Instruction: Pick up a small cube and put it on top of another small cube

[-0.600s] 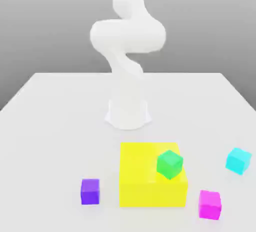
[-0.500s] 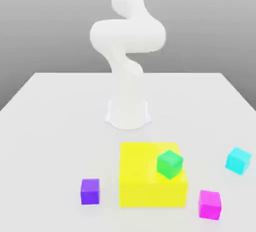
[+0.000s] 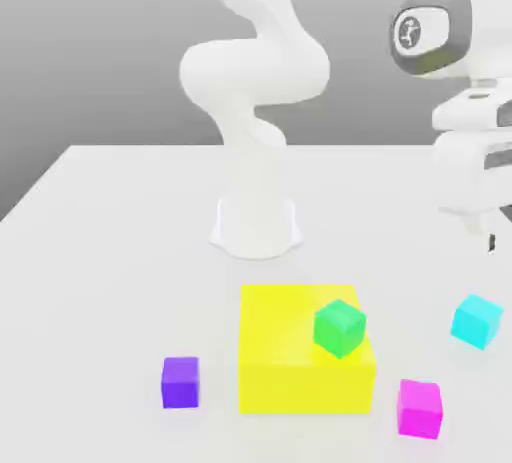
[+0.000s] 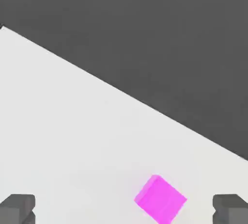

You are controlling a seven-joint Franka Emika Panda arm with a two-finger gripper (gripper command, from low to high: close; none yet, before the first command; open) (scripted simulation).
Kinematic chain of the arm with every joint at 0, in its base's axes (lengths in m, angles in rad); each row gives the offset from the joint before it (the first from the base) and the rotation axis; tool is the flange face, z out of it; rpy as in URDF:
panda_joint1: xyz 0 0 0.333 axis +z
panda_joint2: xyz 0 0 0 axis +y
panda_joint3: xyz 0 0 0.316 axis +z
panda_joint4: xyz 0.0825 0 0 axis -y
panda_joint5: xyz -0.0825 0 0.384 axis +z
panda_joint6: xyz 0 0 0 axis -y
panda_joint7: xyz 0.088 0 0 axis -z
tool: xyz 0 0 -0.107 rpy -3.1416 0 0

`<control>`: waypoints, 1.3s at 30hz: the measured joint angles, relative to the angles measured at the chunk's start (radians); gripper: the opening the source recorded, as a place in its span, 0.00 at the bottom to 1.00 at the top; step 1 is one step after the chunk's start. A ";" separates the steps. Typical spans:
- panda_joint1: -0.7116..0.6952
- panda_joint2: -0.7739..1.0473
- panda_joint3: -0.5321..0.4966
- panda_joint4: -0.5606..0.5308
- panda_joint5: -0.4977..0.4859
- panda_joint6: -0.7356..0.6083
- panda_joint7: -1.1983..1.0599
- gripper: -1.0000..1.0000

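Now small cube (image 3: 476, 321): plain cyan, tilted, resting on table (image 3: 110, 281); hand (image 4: 124, 209) spread, empty.

Claw (image 4: 124, 211) hangs wide open above the counter (image 3: 110, 251), high over the cyan cube (image 3: 476, 320), with clear air between them. Cyan cube stands alone, open counter on all sides; nearest neighbour is the magenta cube (image 3: 420, 408), near but apart. Yellow block (image 3: 305, 351) with the green cube (image 3: 339, 327) on top sits farther toward the exterior view's left, the purple cube (image 3: 180, 382) beyond it.
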 joint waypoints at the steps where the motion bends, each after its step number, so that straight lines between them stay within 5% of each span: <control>1: 0.022 0.038 0.010 -0.012 -0.018 0.017 0.016 0.50; 6: 0.127 0.229 0.014 -0.058 -0.127 0.108 0.108 0.50; 11: 0.262 0.411 -0.145 -0.023 -0.297 0.238 0.238 0.50; 12: 0.278 0.429 -0.165 -0.019 -0.312 0.251 0.250 0.00; 18: 0.286 0.438 -0.174 -0.016 -0.322 0.259 0.257 0.00; 25: 0.164 0.227 -0.020 -0.067 -0.105 0.105 0.084 0.00; 36: -0.077 -0.180 -0.268 -0.119 0.104 -0.232 -0.430 0.00; 39: -0.102 -0.184 -0.314 -0.139 0.120 -0.216 -0.495 0.00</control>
